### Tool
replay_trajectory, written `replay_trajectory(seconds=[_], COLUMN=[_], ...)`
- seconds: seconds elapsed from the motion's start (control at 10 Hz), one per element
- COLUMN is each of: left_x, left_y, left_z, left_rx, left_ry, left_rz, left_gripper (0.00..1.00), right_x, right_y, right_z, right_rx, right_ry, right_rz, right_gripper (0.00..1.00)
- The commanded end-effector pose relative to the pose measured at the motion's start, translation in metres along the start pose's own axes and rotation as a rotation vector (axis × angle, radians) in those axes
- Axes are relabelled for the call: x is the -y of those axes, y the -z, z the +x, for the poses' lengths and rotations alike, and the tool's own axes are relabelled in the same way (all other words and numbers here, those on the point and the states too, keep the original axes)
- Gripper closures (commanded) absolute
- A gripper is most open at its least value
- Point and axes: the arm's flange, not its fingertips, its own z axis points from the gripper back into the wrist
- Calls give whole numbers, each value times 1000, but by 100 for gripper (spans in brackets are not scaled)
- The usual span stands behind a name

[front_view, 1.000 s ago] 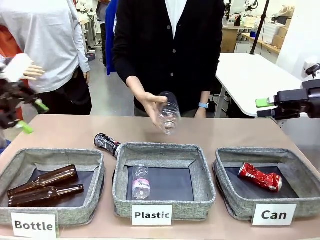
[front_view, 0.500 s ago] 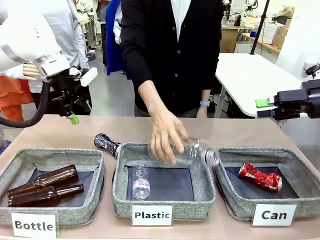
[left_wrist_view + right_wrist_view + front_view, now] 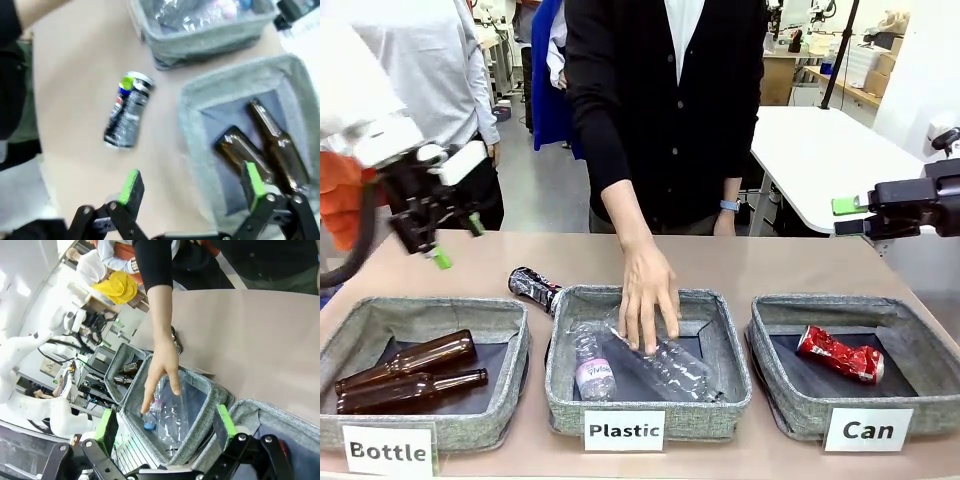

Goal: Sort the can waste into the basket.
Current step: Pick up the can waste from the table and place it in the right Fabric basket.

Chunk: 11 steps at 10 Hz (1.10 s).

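Both tools stand released, with their green-padded fingers spread on nothing. The left tool (image 3: 458, 242) hangs over the far left of the smooth tan worktop (image 3: 790, 262). It is up and to the left of the crushed black metal can with blue-white marks (image 3: 533, 287). That can lies on its side on bare worktop, at the far left corner of the grey fabric bin labelled "Plastic" (image 3: 558, 375). Open worktop runs behind all three bins to the far edge.

The right tool (image 3: 847, 216) is held level beyond the worktop's right edge, well apart from everything. The crushed red metal can with a silver top (image 3: 840, 355) lies on the dark floor of the square grey fabric basket labelled "Can" (image 3: 790, 395), with free floor around it.

A person's hand (image 3: 648, 295) reaches over the Plastic bin's far rim, fingers on a clear ribbed plastic bottle (image 3: 680, 370). Two brown glass bottles (image 3: 410, 378) lie side by side in the grey fabric bin labelled "Bottle" (image 3: 512, 375).

The left wrist view, blurred, shows a strip of bare worktop between the black can and the Bottle bin's soft woven rim, which the front view does not make clear. The right wrist view shows a blue cap on a bottle under the hand, and a corner of the Can basket's rim.
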Motion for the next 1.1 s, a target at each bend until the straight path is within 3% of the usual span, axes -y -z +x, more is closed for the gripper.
replay_trajectory(seconds=[0.0,0.2,0.3,0.5,0.9,1.0], left_x=[92,124,117,72,-66,-89], left_y=[-15,-12,-10,-8,19,33], left_z=[-18,-33,-34,-18,40,53], left_rx=[12,41,49,31,-109,-96], left_ry=[25,18,23,84,167,226], left_rz=[107,161,136,91,-73,-121], left_gripper=[0,0,0,0,0,0], right_x=[-1,-1,-1,-1,-1,-1], right_y=[0,0,0,0,0,0], right_z=[1,1,1,1,1,1], right_rx=[7,7,7,7,7,7], right_ry=[-5,-5,-5,-5,-5,-5], right_rz=[9,9,9,9,9,9], right_gripper=[0,0,0,0,0,0])
